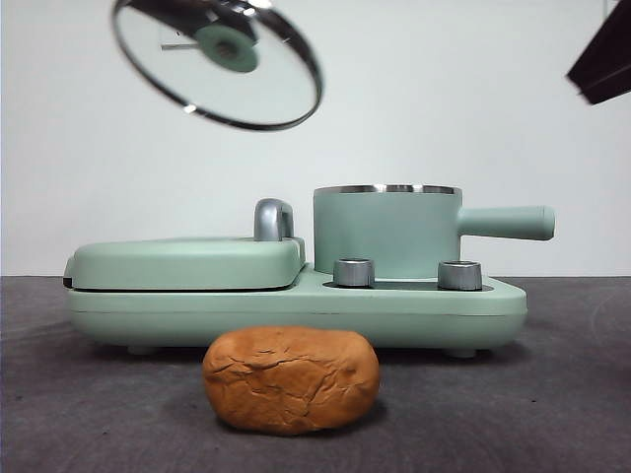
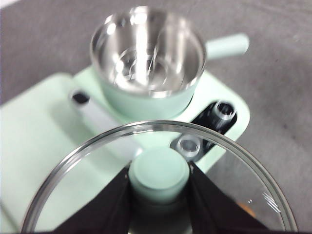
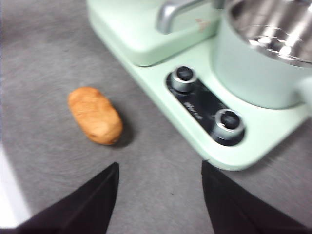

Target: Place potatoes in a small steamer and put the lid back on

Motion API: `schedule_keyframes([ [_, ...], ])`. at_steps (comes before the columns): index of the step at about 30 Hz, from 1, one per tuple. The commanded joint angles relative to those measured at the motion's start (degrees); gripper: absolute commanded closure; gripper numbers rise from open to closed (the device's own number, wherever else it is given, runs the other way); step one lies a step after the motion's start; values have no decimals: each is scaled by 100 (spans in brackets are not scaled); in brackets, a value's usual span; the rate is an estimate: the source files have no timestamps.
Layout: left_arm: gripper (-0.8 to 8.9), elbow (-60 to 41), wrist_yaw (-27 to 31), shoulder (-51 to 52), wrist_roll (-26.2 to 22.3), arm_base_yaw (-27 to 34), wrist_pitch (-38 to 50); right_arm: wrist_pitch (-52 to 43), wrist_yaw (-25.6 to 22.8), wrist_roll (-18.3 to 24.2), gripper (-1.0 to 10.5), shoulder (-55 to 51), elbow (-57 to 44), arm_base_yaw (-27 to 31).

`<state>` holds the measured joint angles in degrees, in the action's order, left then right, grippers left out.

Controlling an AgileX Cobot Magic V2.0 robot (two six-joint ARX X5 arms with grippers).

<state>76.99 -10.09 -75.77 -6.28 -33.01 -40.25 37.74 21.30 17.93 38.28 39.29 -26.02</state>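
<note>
The potato lies on the grey table in front of the mint-green appliance, and the right wrist view shows the same potato lying alone. The small steamer stands uncovered on the appliance's right side, its steel inside bare. High at the upper left hangs the glass lid, tilted. My left gripper is shut on the lid's green knob, above and to the left of the steamer. My right gripper is open above the table near the potato, holding nothing; it shows as a black tip at the top right.
The flat grill cover with a chrome handle fills the appliance's left half. Two steel dials stand on the front of the base. The steamer's long handle points right.
</note>
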Motion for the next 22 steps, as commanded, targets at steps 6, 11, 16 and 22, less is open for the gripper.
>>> schedule_keyframes([
  [6,805,-1145,446,1211,369,125,269,-562,39,645,677,796,90,-935],
  [11,805,-1631,645,1928,529,214,234,-903,31,848,677,1451,90,-1460],
  [16,805,-1685,737,2347,570,275,175,-1344,31,850,676,2205,90,-1731],
  [22,805,-1685,896,2542,573,345,116,-1902,35,848,669,3060,90,-1823],
])
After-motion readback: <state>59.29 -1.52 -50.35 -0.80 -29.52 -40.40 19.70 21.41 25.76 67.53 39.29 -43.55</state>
